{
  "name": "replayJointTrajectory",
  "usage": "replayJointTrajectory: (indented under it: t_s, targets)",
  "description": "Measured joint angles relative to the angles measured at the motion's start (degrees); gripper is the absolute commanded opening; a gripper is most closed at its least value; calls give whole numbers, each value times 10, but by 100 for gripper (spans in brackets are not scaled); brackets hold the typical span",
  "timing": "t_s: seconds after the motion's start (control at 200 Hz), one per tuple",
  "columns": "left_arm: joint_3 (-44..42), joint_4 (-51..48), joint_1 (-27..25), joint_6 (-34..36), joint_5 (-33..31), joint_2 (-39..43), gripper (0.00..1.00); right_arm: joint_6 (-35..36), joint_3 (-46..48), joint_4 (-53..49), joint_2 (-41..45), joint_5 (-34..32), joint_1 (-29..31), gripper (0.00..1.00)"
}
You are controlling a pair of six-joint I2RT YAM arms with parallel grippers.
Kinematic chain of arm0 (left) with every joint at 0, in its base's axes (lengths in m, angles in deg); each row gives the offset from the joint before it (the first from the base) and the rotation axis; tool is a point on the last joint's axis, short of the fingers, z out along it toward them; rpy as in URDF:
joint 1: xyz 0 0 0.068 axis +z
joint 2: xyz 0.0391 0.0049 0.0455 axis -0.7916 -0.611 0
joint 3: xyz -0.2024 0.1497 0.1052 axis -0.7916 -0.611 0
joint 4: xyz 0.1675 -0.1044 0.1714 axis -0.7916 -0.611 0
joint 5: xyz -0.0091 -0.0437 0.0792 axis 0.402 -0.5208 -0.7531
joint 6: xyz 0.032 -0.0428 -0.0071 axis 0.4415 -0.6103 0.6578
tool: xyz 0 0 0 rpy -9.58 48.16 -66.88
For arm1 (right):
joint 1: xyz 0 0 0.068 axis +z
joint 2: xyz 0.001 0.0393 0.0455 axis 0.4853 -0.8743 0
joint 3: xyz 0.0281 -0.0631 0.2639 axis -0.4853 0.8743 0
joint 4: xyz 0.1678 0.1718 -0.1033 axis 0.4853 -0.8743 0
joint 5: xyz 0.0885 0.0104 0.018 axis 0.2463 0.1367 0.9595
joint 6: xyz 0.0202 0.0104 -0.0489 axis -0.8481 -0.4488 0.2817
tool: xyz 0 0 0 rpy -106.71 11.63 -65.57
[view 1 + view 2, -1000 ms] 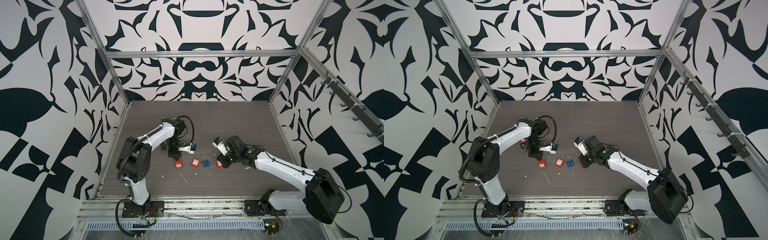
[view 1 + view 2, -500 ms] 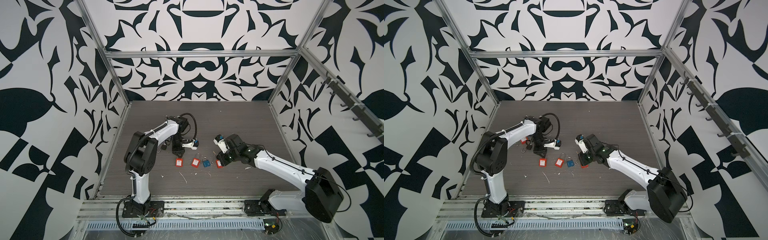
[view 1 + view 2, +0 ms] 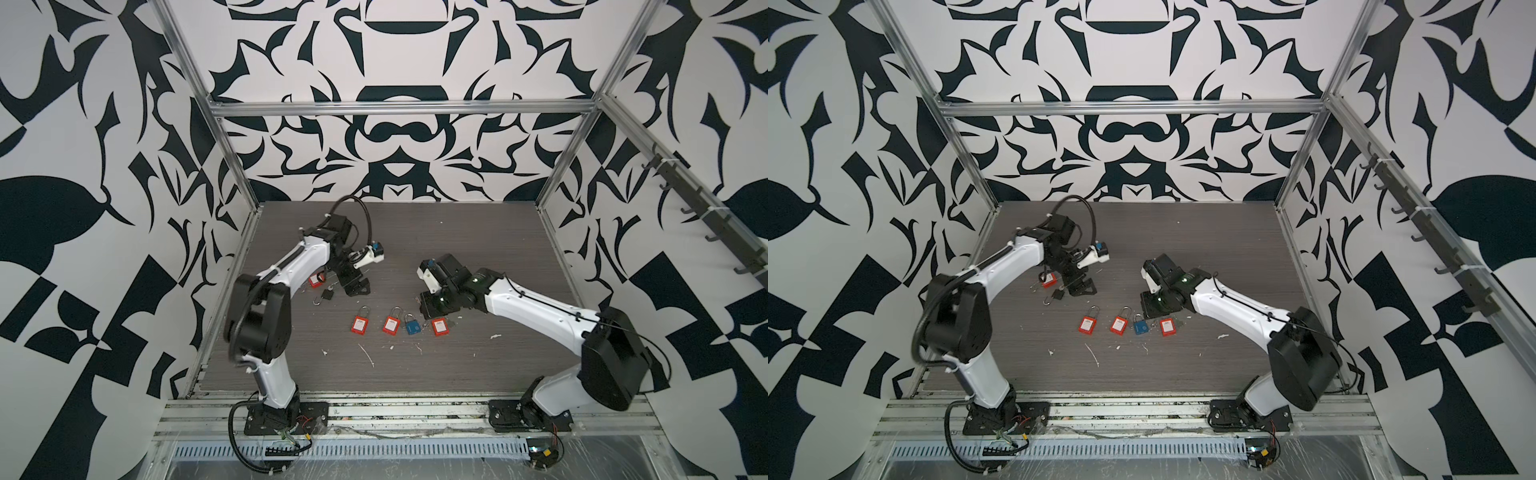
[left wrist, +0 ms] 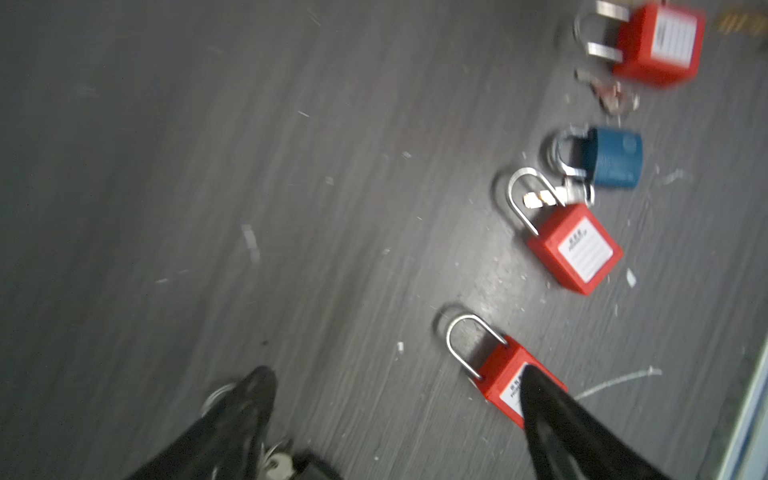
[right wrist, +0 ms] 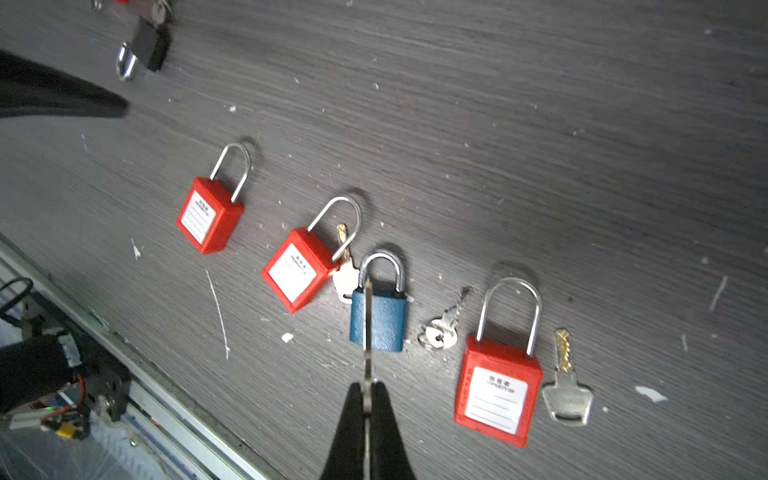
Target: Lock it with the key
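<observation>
My right gripper (image 5: pixel 367 388) is shut on a thin silver key (image 5: pixel 367 328), seen edge-on and hanging above a blue padlock (image 5: pixel 384 320) on the table. In both top views this gripper (image 3: pixel 428 307) hovers just behind the padlock row. My left gripper (image 4: pixel 392 378) stands open with nothing between its fingers. A small black padlock (image 3: pixel 327 295) with a key in it lies on the table beside the left gripper (image 3: pixel 357 286). In the left wrist view one finger (image 4: pixel 548 419) covers part of a red padlock (image 4: pixel 498 365).
Three red padlocks (image 5: pixel 208 216) (image 5: pixel 297 270) (image 5: pixel 496 386) lie in a row with the blue one. Loose keys (image 5: pixel 345 274) (image 5: pixel 442 328) (image 5: pixel 567 395) lie among them. Another red padlock (image 3: pixel 316 280) sits behind the left arm. White scraps dot the dark table (image 3: pixel 457 232).
My left gripper has gone from shut to wide open and moved back and up; the black padlock now lies free beside it. The right arm has moved a little up and to the left and still holds the key.
</observation>
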State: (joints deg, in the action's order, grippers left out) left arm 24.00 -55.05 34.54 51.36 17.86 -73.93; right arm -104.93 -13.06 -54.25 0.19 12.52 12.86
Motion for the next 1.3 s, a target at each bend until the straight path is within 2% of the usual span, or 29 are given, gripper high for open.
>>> replayJointTrajectory:
  t_s: [0.145, 0.295, 0.45, 0.61, 0.78, 0.955, 1.3]
  targets:
    - [-92, 144, 48, -138, 33, 129, 99, -35, -98, -23, -90, -14, 33, 0]
    - [-201, 281, 54, -256, 50, 212, 99, -70, -205, -59, -198, -3, 62, 0]
    - [-296, 383, 58, -379, 7, 271, 99, -103, -266, -92, -270, 14, 80, 0]
    - [-310, 410, 68, -476, -59, 295, 99, -132, -292, -115, -304, 30, 90, 0]
    - [-296, 380, 76, -525, -80, 292, 99, -149, -316, -128, -330, 42, 96, 0]
    - [-281, 332, 77, -538, -82, 275, 99, -153, -345, -145, -359, 45, 101, 0]
    - [-281, 285, 78, -545, -84, 273, 99, -156, -372, -172, -384, 49, 109, 15]
